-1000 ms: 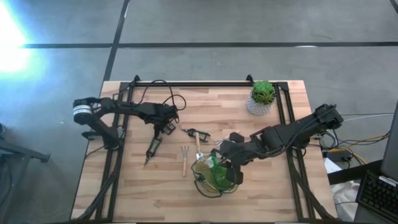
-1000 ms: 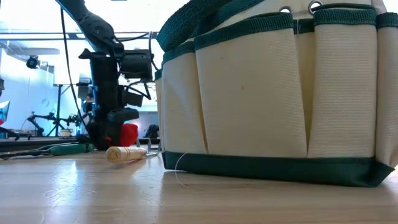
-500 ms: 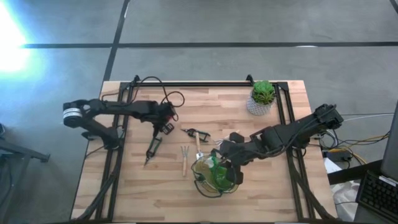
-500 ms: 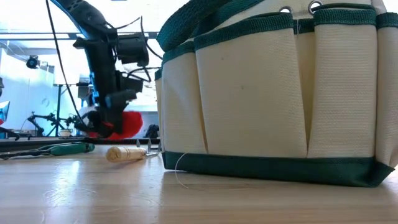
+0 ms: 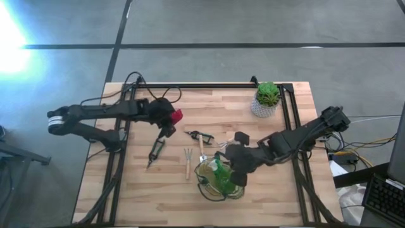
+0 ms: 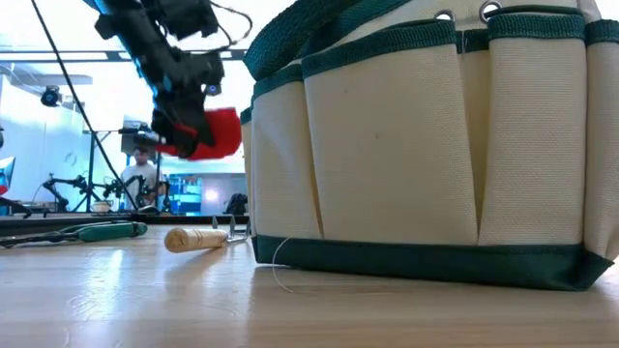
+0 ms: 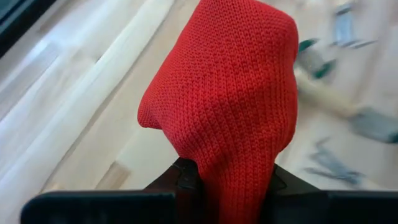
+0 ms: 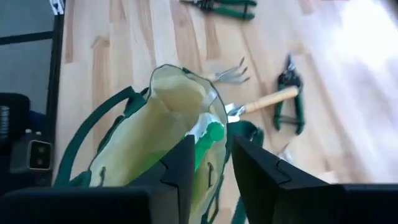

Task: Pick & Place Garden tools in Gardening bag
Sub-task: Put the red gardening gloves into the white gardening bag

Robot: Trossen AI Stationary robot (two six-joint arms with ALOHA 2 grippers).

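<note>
Risk: loss of the red glove [image 7: 230, 93] in transit. Gripped only at one end by the left end effector [image 5: 166, 119], with most of the knit fabric bulging free beyond the fingers; likely to slip out under a fast swing, or to snag on the strap handles and drape over the rim of the gardening bag [image 5: 218, 180] instead of dropping inside. Secondary risk: contact between the two arms at the bag mouth.

Left end effector: closed on the glove, raised clear of the tabletop [image 5: 253, 196], toward the far-left corner. Bag: near the front edge, around mid-width, well apart from the glove.

Right end effector [image 5: 237, 175]: at the bag rim, fingers [image 8: 180, 168] slightly parted with a fold of the rim between them, holding the mouth up. Green spray bottle [image 8: 205, 142] already inside.

Pruners [image 5: 155, 152], fork [image 5: 188, 162], trowel [image 5: 202, 149] on the tabletop between glove and bag.
</note>
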